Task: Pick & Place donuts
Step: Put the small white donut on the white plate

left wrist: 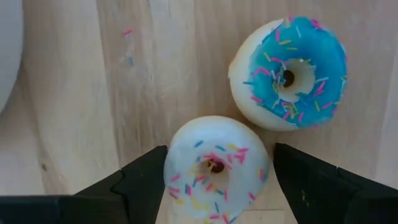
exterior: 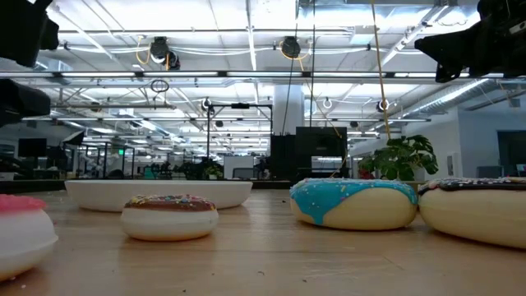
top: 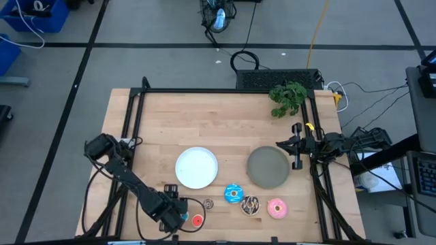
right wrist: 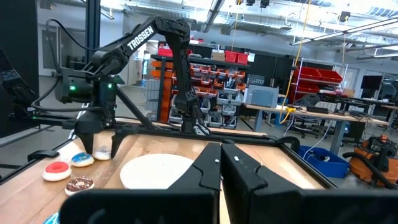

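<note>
Closing squarely on the white-pink donut called for centred jaws and a gentle squeeze, since the blue donut lay just beside it. It was a small pale ring with pink and mixed sprinkles, on the table near its front left edge. The left gripper stood wide, straddling it, holding nothing. The right gripper waited shut by the grey plate.

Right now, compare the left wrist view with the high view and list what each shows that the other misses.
Left wrist only: the left gripper's open fingers straddle the small white-pink donut, its sprinkles plain.

High only: the white plate whole, grey plate, large blue donut, chocolate donut, pink donut, red donut, and the shut right gripper parked at the right edge.

Both: the wooden table.
</note>
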Available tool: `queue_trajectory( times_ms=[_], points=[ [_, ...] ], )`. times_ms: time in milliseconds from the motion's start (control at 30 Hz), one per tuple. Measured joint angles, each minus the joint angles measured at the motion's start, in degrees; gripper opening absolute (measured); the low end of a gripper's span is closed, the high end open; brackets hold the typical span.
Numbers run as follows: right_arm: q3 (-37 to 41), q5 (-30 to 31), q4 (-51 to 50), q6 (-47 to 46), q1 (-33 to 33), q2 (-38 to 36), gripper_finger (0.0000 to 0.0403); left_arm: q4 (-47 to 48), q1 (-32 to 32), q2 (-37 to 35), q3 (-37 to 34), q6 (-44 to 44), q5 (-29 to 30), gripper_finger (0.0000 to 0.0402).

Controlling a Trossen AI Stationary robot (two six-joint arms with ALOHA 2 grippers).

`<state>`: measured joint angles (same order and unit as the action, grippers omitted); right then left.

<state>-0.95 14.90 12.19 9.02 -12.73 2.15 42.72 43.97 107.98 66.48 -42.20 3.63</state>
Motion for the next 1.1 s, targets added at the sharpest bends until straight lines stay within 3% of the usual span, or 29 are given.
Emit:
queue_trajectory(
  times_ms=[400, 833, 1100],
  points=[
    [-0.02, 0.0, 0.01, 0.11, 0.0, 0.0, 0.0, -1.21, -1.47, -0.08, -0.66, 1.2, -1.28, 0.0286],
    [0.0, 0.0, 0.01, 0.22, 0.0, 0.0, 0.0, -0.87, -1.97, -0.01, -0.71, 1.15, -3.08, 0.0166],
    [0.0, 0.0, 0.01, 0.22, 0.01, 0.0, 0.0, 0.12, -2.17, -1.64, -0.97, 0.98, -2.41, 0.0163]
  ],
)
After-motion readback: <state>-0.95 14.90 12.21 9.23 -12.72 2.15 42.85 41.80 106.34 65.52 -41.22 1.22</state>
